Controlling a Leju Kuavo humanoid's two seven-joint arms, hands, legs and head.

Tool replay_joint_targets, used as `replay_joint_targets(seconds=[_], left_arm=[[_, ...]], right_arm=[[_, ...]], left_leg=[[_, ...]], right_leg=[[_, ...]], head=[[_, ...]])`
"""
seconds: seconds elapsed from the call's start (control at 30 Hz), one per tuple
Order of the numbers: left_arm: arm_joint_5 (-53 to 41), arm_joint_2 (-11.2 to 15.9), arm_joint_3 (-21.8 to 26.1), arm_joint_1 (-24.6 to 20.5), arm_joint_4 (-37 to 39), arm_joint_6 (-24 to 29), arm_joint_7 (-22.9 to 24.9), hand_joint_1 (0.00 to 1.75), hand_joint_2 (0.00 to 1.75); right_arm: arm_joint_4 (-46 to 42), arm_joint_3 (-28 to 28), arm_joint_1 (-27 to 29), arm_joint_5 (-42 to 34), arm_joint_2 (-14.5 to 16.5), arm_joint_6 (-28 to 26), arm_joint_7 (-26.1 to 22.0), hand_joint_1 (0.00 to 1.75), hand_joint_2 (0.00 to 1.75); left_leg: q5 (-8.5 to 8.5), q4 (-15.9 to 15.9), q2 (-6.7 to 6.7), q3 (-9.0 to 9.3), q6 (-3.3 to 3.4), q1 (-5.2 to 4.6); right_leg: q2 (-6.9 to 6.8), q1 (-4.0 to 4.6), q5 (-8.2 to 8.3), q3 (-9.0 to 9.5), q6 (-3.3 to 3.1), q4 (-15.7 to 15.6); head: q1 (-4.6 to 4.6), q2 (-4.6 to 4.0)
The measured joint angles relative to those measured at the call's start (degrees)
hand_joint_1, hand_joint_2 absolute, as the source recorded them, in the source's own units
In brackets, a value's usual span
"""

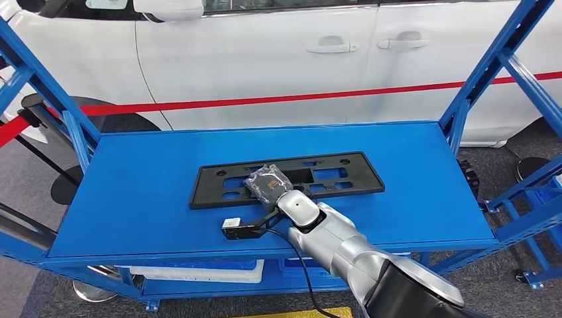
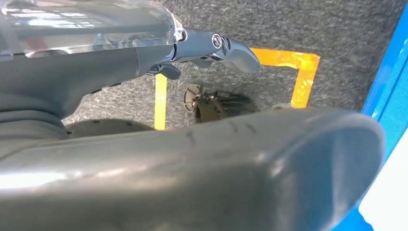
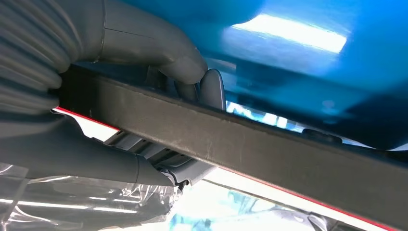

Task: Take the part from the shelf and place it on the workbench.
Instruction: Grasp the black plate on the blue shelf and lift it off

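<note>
The black license plate frame (image 1: pixel 286 177) is held just above the blue shelf (image 1: pixel 132 192), so the lift has begun. The right hand (image 1: pixel 268 181) is clamped on its near edge, thumb and fingers (image 3: pixel 211 86) on either side. The left hand (image 2: pixel 226 48) hangs empty, fingers apart, over the floor. Carrying it to the workbench remains.

head high, downward; wrists close-in
</note>
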Motion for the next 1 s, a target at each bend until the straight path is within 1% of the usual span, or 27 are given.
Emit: replay_joint_targets(seconds=[0.07,0.1,0.13,0.17,0.23,0.27,0.3,0.33,0.37,0.4,0.43,0.47,0.5,0.53,0.6,0.63,0.67,0.7,0.73,0.77,0.8,0.83,0.87,0.9,0.93,0.97,1.0], left_arm=[[0.08,0.16,0.19,-0.02,0.00,-0.23,-0.30,0.00,0.00],[0.07,0.25,0.26,-0.04,0.00,-0.37,-0.36,0.00,0.00],[0.05,0.32,0.30,-0.07,0.00,-0.46,-0.39,0.00,0.00],[0.02,0.38,0.32,-0.12,0.00,-0.54,-0.35,0.00,0.00],[-0.19,0.46,0.33,-0.15,0.00,-0.60,0.03,0.00,0.00],[-0.35,0.47,0.33,-0.12,0.00,-0.58,0.33,0.00,0.00],[-0.50,0.46,0.32,-0.09,0.00,-0.56,0.66,0.00,0.00],[-0.64,0.43,0.32,-0.07,0.00,-0.51,1.00,0.00,0.00],[-0.75,0.39,0.31,-0.07,0.00,-0.45,1.28,0.00,0.00],[-0.89,0.32,0.28,-0.08,0.00,-0.42,1.56,0.00,0.00],[-1.01,0.23,0.24,-0.10,0.00,-0.38,1.83,0.00,0.00],[-1.11,0.15,0.19,-0.11,0.00,-0.34,2.09,0.00,0.00],[-1.21,0.08,0.12,-0.10,0.00,-0.32,2.35,0.00,0.00],[-1.25,-0.01,0.04,-0.10,0.00,-0.29,2.58,0.00,0.00],[-1.44,-0.12,-0.16,-0.09,0.00,-0.25,3.03,0.00,0.00],[-1.58,-0.16,-0.29,-0.12,0.00,-0.24,3.22,0.00,0.00],[-1.74,-0.18,-0.44,-0.14,0.00,-0.22,3.39,0.00,0.00],[-1.87,-0.19,-0.60,-0.15,0.00,-0.22,3.52,0.00,0.00],[-1.96,-0.21,-0.80,-0.14,0.00,-0.21,3.61,0.00,0.00],[-2.04,-0.25,-1.02,-0.11,0.00,-0.21,3.68,0.00,0.00],[-2.11,-0.29,-1.24,-0.08,0.00,-0.22,3.73,0.00,0.00],[-2.20,-0.33,-1.46,-0.06,0.00,-0.22,3.74,0.00,0.00],[-2.27,-0.35,-1.63,-0.05,0.00,-0.24,3.75,0.00,0.00],[-2.32,-0.36,-1.78,-0.05,0.00,-0.27,3.74,0.00,0.00],[-2.36,-0.39,-1.97,-0.06,0.00,-0.32,3.73,0.00,0.00],[-2.39,-0.43,-2.16,-0.08,0.00,-0.38,3.68,0.00,0.00],[-2.43,-0.50,-2.39,-0.08,0.00,-0.46,3.60,0.00,0.00]], right_arm=[[0.04,-0.10,-0.13,-0.11,0.00,-0.02,-0.32,1.59,1.75],[0.05,-0.16,-0.19,-0.21,-0.01,-0.04,-0.46,1.61,1.75],[0.07,-0.25,-0.28,-0.36,-0.03,-0.08,-0.56,1.62,1.75],[0.10,-0.37,-0.37,-0.55,-0.04,-0.15,-0.63,1.64,1.75],[0.23,-0.58,-0.39,-1.03,-0.08,-0.48,-0.72,1.68,1.75],[0.32,-0.68,-0.27,-1.26,-0.10,-0.73,-0.76,1.70,1.75],[0.40,-0.76,-0.14,-1.48,-0.14,-1.03,-0.79,1.72,1.75],[0.45,-0.85,-0.03,-1.63,-0.18,-1.35,-0.80,1.75,1.75],[0.48,-0.96,0.03,-1.74,-0.20,-1.66,-0.80,1.75,1.75],[0.48,-1.07,0.04,-1.80,-0.21,-1.95,-0.79,1.75,1.75],[0.48,-1.17,0.02,-1.82,-0.21,-2.27,-0.76,1.75,1.75],[0.48,-1.24,0.02,-1.83,-0.21,-2.65,-0.73,1.75,1.75],[0.48,-1.28,0.04,-1.81,-0.21,-3.10,-0.67,1.75,1.75],[0.48,-1.31,0.06,-1.75,-0.21,-3.66,-0.59,1.75,1.75],[0.43,-1.31,0.02,-1.31,-0.21,-5.32,-0.14,1.75,1.75],[0.38,-1.32,-0.11,-1.02,-0.20,-6.40,0.22,1.75,1.75],[0.33,-1.34,-0.36,-0.75,-0.19,-7.46,0.60,1.75,1.75],[0.28,-1.40,-0.69,-0.52,-0.19,-8.36,1.03,1.75,1.75],[0.28,-1.49,-1.12,-0.26,-0.25,-9.03,1.47,1.75,1.75],[0.28,-1.59,-1.59,0.08,-0.36,-9.55,1.96,1.75,1.75],[0.28,-1.74,-2.11,0.50,-0.51,-10.02,2.51,1.75,1.75],[0.26,-1.96,-2.74,1.02,-0.72,-10.51,3.13,1.75,1.75],[0.17,-2.24,-3.52,1.51,-0.93,-11.04,3.76,1.75,1.75],[0.05,-2.58,-4.56,2.06,-1.17,-11.52,4.34,1.75,1.75],[-0.07,-3.00,-5.89,2.67,-1.45,-11.96,4.93,1.75,1.75],[-0.17,-3.45,-7.43,3.22,-1.77,-12.30,5.35,1.75,1.75],[-0.26,-3.95,-9.10,3.78,-2.13,-12.47,5.59,1.75,1.75]], left_leg=[[0.16,-0.23,-0.07,-0.03,0.85,-0.09],[0.35,-0.46,-0.05,0.04,1.25,-0.04],[0.55,-0.71,-0.01,0.10,1.66,0.04],[0.74,-0.95,0.04,0.15,2.01,0.11],[0.78,-0.96,0.07,0.02,2.36,-0.09],[0.78,-0.92,0.05,-0.03,2.43,-0.17],[0.74,-0.87,0.02,-0.05,2.47,-0.23],[0.69,-0.80,-0.03,-0.05,2.47,-0.25],[0.61,-0.68,-0.09,-0.03,2.41,-0.26],[0.48,-0.50,-0.14,-0.02,2.29,-0.26],[0.30,-0.23,-0.19,-0.12,2.07,-0.37],[0.16,-0.01,-0.21,-0.26,1.82,-0.47],[0.05,0.16,-0.22,-0.42,1.55,-0.55],[0.01,0.22,-0.21,-0.54,1.27,-0.59],[-0.23,0.39,-0.19,-0.62,0.69,-0.44],[-0.94,1.30,-0.15,-1.01,0.36,-0.35],[-2.25,3.37,-0.11,-1.91,0.05,-0.26],[-3.96,6.48,-0.07,-3.32,-0.22,-0.14],[-5.82,10.41,-0.05,-5.16,-0.46,-0.05],[-7.14,14.08,-0.05,-6.93,-0.64,0.05],[-7.49,16.31,-0.05,-8.08,-0.77,0.12],[-6.81,16.61,-0.04,-8.35,-0.84,0.20],[-5.15,14.65,-0.03,-7.55,-0.85,0.27],[-2.91,10.97,0.01,-5.91,-0.79,0.35],[-1.18,7.06,0.05,-4.08,-0.65,0.34],[-0.07,3.76,0.03,-2.63,-0.41,0.26],[0.42,1.76,0.00,-1.81,-0.11,0.13]], right_leg=[[0.04,0.00,0.12,-0.12,0.73,-0.10],[0.02,-0.06,-0.16,-0.24,1.05,0.20],[-0.01,-0.08,-1.00,-0.72,1.30,1.31],[-0.03,-0.09,-2.42,-1.74,1.45,3.56],[-0.05,-0.16,-6.05,-5.17,1.53,10.82],[-0.05,-0.18,-7.13,-6.77,1.54,14.07],[-0.05,-0.18,-7.20,-7.62,1.52,15.70],[-0.05,-0.18,-6.20,-7.43,1.45,15.19],[-0.06,-0.17,-4.39,-6.24,1.31,12.62],[-0.06,-0.16,-2.37,-4.43,1.08,8.81],[-0.05,-0.03,-1.02,-2.72,0.86,5.16],[-0.05,0.05,-0.21,-1.53,0.65,2.50],[-0.02,0.16,-0.01,-0.94,0.48,1.05],[0.03,0.30,-0.20,-0.89,0.34,0.70],[0.08,0.18,0.01,-0.86,-0.13,0.41],[0.05,0.06,0.11,-0.77,-0.44,0.23],[0.01,-0.09,0.20,-0.68,-0.70,0.05],[-0.03,-0.14,0.22,-0.62,-0.86,0.00],[-0.05,-0.16,0.20,-0.62,-0.97,0.02],[-0.06,-0.15,0.18,-0.63,-1.02,0.04],[-0.06,-0.14,0.16,-0.62,-1.02,0.08],[-0.04,-0.15,0.12,-0.61,-1.00,0.14],[0.00,-0.17,0.06,-0.59,-0.93,0.23],[0.07,-0.20,-0.03,-0.57,-0.81,0.34],[0.14,-0.15,-0.13,-0.60,-0.61,0.47],[0.21,-0.08,-0.18,-0.73,-0.35,0.62],[0.24,-0.02,-0.16,-0.91,-0.04,0.71]], head=[[0.04,0.00],[0.04,0.00],[0.09,0.00],[0.13,0.00],[0.21,0.00],[0.21,0.00],[0.21,0.00],[0.21,0.00],[0.21,0.00],[0.21,0.00],[0.21,0.00],[0.19,0.00],[0.18,0.00],[0.17,0.00],[0.18,0.00],[0.15,0.00],[0.14,0.00],[0.11,0.00],[0.10,0.00],[0.10,0.00],[0.10,-0.01],[0.10,-0.01],[0.10,-0.01],[0.11,-0.01],[0.11,0.00],[0.12,0.00],[0.14,0.00]])
